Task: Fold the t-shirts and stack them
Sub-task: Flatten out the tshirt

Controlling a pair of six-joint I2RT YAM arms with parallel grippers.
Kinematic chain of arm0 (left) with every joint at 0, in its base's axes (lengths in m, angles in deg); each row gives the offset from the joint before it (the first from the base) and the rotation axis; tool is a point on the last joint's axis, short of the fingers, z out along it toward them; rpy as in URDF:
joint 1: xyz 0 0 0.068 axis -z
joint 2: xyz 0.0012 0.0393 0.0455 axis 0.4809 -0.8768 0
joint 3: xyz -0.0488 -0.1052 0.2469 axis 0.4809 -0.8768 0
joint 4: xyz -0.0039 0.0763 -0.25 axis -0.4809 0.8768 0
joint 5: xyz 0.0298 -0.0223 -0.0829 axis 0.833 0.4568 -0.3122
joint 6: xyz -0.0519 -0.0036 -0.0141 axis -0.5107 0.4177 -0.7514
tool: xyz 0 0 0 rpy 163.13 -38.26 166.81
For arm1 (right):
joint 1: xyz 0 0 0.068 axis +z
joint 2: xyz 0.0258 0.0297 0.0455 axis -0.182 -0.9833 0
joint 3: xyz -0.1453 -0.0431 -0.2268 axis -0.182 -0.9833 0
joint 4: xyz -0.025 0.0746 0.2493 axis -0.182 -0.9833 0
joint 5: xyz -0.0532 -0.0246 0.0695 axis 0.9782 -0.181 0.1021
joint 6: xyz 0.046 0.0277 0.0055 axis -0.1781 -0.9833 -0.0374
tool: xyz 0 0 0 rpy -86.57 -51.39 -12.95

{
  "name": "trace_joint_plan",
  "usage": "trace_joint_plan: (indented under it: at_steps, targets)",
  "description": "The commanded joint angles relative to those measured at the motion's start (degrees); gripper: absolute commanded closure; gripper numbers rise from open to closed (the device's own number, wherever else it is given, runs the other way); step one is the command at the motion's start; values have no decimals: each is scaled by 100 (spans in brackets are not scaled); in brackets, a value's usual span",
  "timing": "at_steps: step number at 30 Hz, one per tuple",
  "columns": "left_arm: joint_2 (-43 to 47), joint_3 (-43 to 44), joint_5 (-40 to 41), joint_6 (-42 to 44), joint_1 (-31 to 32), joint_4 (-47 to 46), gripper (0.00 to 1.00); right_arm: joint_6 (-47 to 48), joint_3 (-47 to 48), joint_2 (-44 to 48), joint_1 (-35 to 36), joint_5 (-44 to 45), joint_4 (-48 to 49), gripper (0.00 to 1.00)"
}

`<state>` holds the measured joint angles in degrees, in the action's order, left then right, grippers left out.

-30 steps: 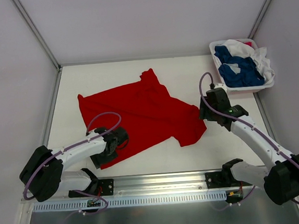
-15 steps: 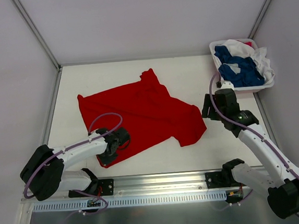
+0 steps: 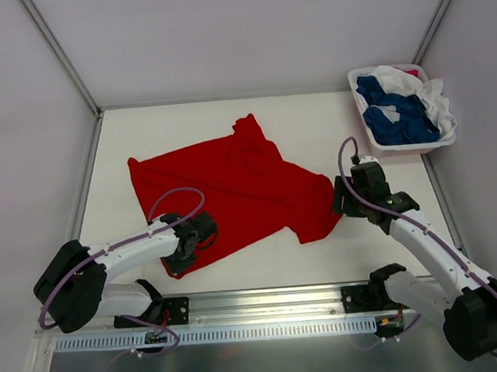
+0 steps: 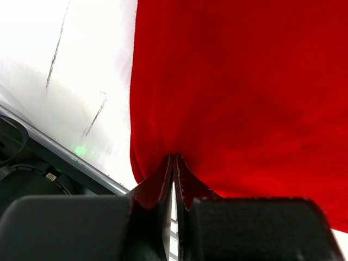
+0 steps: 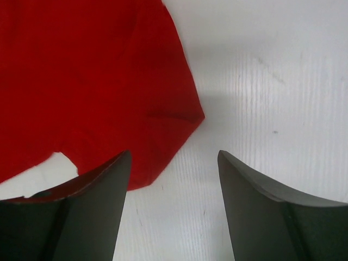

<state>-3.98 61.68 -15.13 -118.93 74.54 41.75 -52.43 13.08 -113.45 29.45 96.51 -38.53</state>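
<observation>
The red t-shirt (image 3: pixel 231 183) lies spread out and skewed on the white table. My left gripper (image 3: pixel 184 245) is at the shirt's near left hem. In the left wrist view the left gripper (image 4: pixel 174 159) is shut on a pinch of the red t-shirt (image 4: pixel 234 81). My right gripper (image 3: pixel 342 197) hovers at the shirt's right corner. In the right wrist view the right gripper (image 5: pixel 174 156) stands open over bare table, with the red t-shirt's corner (image 5: pixel 81 70) just left of and beyond the gap. Dark blue t-shirts (image 3: pixel 399 119) and a white one (image 3: pixel 434 96) lie heaped at the back right.
A white plastic basket (image 3: pixel 409 147) at the table's back right corner holds the heaped shirts. Metal rails run along the table's left (image 3: pixel 87 178) and near edge (image 3: pixel 259 303). Grey walls close in the back and sides.
The left gripper has closed on the red shirt's near hem. The right arm has come nearer and slightly left, down toward the shirt's right corner, its gripper still open.
</observation>
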Motion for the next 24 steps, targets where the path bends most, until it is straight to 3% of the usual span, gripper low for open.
trace_joint_plan:
  at_steps: [1,11,24]
  targets:
    - [-20,-24,0,-104,60,74,100,-193,-362,-63,-33,-251,221,31]
    - [59,-68,17,-95,69,73,100,-211,-530,-423,20,-313,564,33]
    - [112,-104,35,-95,69,73,100,-141,-363,-1662,389,-419,1188,37]
